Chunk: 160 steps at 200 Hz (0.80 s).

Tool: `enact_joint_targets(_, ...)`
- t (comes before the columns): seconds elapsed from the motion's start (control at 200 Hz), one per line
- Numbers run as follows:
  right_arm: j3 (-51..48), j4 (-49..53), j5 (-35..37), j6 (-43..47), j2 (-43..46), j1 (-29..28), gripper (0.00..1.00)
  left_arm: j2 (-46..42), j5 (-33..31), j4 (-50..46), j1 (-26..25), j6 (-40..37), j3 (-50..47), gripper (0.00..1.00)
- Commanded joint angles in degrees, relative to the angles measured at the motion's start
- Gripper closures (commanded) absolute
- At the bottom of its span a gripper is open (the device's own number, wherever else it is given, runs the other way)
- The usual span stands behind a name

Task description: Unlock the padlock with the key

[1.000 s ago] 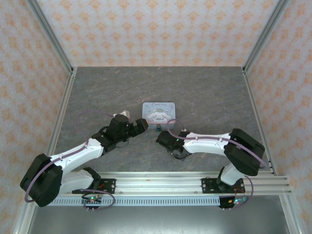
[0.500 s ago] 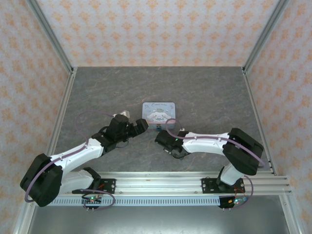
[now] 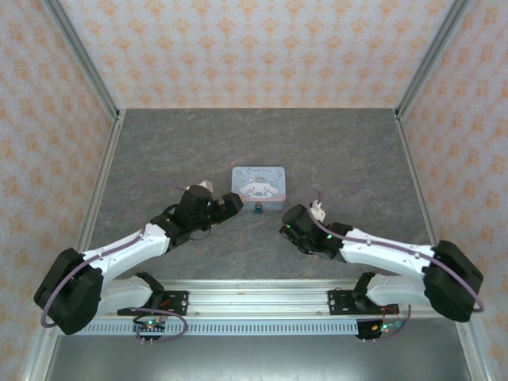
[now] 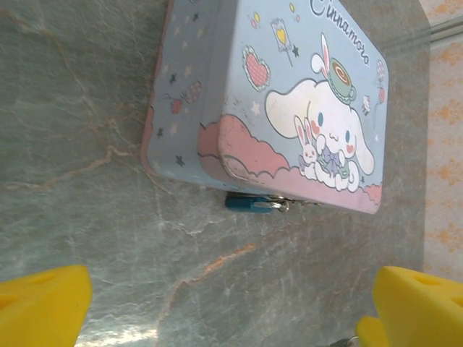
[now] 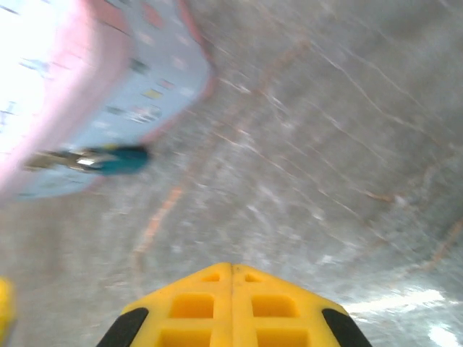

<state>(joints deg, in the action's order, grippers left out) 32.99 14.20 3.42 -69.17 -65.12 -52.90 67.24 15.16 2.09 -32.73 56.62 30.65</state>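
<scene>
The tiny dark teal padlock [image 3: 258, 210] [image 4: 246, 203] [image 5: 119, 160] has a stubby teal body and a silver shackle end. It hangs by its shackle from the clasp on the near wall of the pastel-blue rectangular cartoon tin [image 3: 257, 184] [image 4: 289, 87]. Its long axis runs down that wall, body at the bottom and shackle at the top.

The left gripper [image 3: 230, 204] [image 4: 231, 307] sits near-left of the padlock with its yellow fingers [image 4: 43, 303] spread wide. The right gripper [image 3: 288, 225] [image 5: 231, 289] sits near-right, its fingers pressed together. Bare tabletop lies between them, near the padlock.
</scene>
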Motion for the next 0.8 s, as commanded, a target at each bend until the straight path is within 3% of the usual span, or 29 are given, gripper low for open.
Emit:
enact_joint_targets(0.0, -0.06, -2.35, 0.05, 4.35, 3.51, 1.69, 1.00, 0.81, 0.82, 4.27, -1.57, 5.60, 1.77, 0.01)
enact_joint_targets(0.33, 3.90, -10.65, -6.11, 8.41, 0.96, 4.80, 1.00, 5.21, -0.86, 14.09, -6.85, 19.38, 4.06, 0.11)
enact_joint_targets(0.505, 4.69, -16.26, -8.58, 8.61, -0.52, 5.83, 1.00, 6.18, -2.59, 19.57, -7.43, 26.25, 3.32, 0.24)
enact_joint_targets(0.796, 5.15, -13.31, -11.42, 8.44, -0.55, 6.46, 1.00, 3.55, -5.17, 12.94, -7.44, 22.79, 5.74, 0.24)
